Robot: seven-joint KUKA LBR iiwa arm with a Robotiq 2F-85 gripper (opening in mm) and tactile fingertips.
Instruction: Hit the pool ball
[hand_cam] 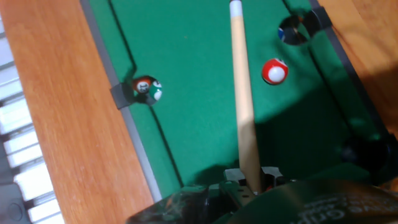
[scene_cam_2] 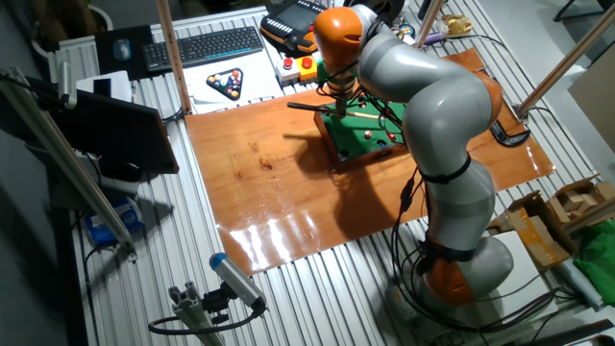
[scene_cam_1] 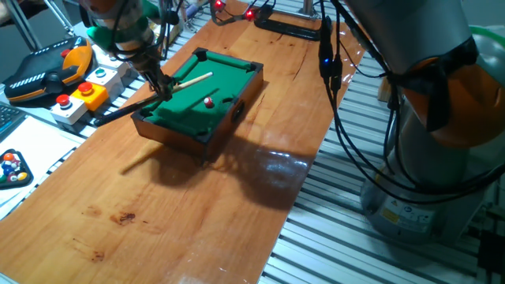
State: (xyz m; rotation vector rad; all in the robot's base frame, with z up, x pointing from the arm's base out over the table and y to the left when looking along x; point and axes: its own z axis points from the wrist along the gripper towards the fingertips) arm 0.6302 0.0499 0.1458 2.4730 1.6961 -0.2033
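Observation:
The pool ball (hand_cam: 274, 71) is small, glossy red with a pale spot. It lies on the green felt of the miniature pool table (scene_cam_1: 229, 79) near a side pocket, and also shows in one fixed view (scene_cam_1: 208, 102). My gripper (hand_cam: 250, 178) is shut on a wooden cue stick (hand_cam: 240, 87). The cue points up the felt, and the ball lies just right of its shaft, short of the tip. From the side, my gripper (scene_cam_1: 162, 84) stands over the table's near-left end with the cue (scene_cam_1: 194, 79) angled across it. My gripper (scene_cam_2: 338, 102) and the table (scene_cam_2: 370, 152) also show in the other fixed view.
A green ball and a red ball (hand_cam: 147, 88) sit at the left side pocket and another ball (hand_cam: 288, 32) lies in the top-right pocket. Racked coloured balls (scene_cam_1: 12, 168) lie off the board at left. A button box (scene_cam_1: 83, 95) and pendant (scene_cam_1: 39, 75) stand behind the table. The arm's base (scene_cam_1: 442, 158) is at right.

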